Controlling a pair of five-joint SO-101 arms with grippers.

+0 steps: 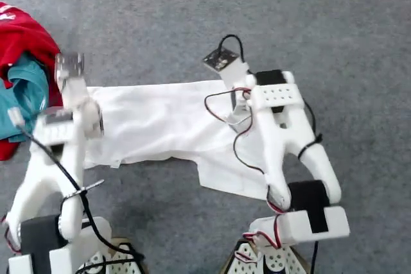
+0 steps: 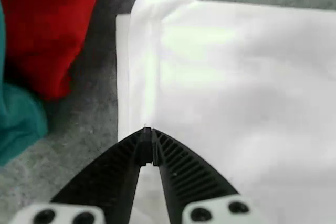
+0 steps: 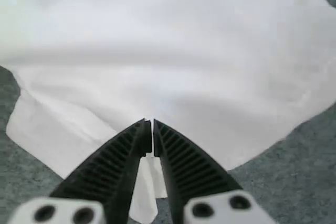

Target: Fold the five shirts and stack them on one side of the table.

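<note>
Item: flat white cotton shirt (image 1: 160, 120), part-folded, lying mid grey tabletop (image 1: 334, 30) | left fingers (image 2: 123, 169) pressing together at its end nearest crumpled red shirt (image 1: 26, 36) | right fingers (image 3: 118, 161) pressing together over opposite end | advice: carrying both ends across evenly, keeping hems aligned.

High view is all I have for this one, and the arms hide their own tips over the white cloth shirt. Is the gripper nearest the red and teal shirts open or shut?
Observer: Shut. The left wrist view shows the left gripper closed tip to tip, over the white cloth shirt near its folded edge.
Operator: And the other arm's?
Observer: Also shut. In its own wrist view the right gripper is closed above the shirt's lower part. I cannot tell whether either one pinches cloth.
</note>
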